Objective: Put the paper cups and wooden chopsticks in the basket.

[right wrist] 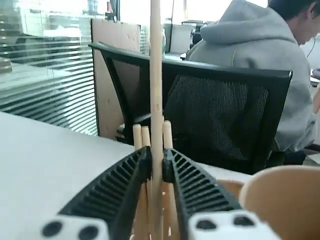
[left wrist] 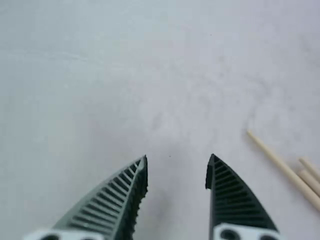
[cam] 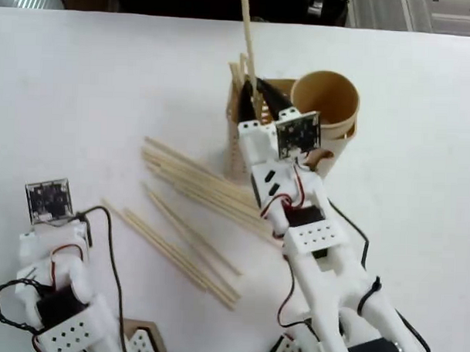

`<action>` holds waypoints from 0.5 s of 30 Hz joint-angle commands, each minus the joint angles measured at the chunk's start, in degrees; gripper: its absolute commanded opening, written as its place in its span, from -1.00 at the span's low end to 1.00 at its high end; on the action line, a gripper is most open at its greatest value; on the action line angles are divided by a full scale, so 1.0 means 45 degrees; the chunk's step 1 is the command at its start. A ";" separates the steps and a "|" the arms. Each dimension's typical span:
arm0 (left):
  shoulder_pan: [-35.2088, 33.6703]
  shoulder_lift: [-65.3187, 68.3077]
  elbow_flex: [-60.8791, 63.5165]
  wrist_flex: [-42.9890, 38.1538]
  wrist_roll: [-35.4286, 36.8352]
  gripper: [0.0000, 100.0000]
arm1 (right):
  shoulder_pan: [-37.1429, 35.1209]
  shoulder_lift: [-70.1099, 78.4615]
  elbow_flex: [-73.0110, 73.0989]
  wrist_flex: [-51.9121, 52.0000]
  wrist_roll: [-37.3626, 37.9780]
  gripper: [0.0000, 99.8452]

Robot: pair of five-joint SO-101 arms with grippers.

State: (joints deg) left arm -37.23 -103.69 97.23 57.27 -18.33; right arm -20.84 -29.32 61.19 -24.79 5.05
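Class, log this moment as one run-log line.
right gripper: shut on chopstick, upright at basket | left gripper: open, over table | paper cup: in basket | loose chopsticks: on table

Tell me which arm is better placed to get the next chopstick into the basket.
Right. Its jaws are shut on a chopstick standing upright at the basket, beside the paper cup. The left jaws stand open over the table, holding nothing, far from the basket.

White desk (right wrist: 45,150) below and to both sides of right end effector (right wrist: 156,156). Black mesh chair (right wrist: 220,115) straight ahead of that end effector, past the far desk edge. Wooden panel (right wrist: 112,50) behind the chair. Slatted blinds (right wrist: 40,70) farther back, beside the panel. Same white desk surface beneath left end effector (left wrist: 178,157).
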 commanded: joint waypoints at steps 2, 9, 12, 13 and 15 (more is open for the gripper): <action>0.0166 -0.0166 -0.0059 0.0000 -0.0098 -0.60 | 0.0010 -0.2022 -0.0020 0.2725 -0.0137 -0.64; 0.0166 -0.0166 -0.0059 0.0000 -0.0098 -0.60 | -0.0811 -0.6652 -0.0254 0.7394 -0.0137 -0.62; 0.0166 -0.0166 -0.0059 0.0000 -0.0098 -0.60 | -0.1495 -0.8586 -0.1094 1.0676 -0.0137 -0.62; 0.0166 -0.0166 -0.0059 0.0000 -0.0098 -0.60 | -0.1670 -0.9094 -0.1407 1.1810 -0.0137 -0.62; 0.0166 -0.0166 -0.0059 -0.0020 -0.0098 -0.60 | -0.1846 -0.9739 -0.1895 1.3939 -0.0137 -0.63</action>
State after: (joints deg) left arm -37.23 -103.69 97.23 57.27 -18.33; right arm -27.43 -67.47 57.85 24.09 4.97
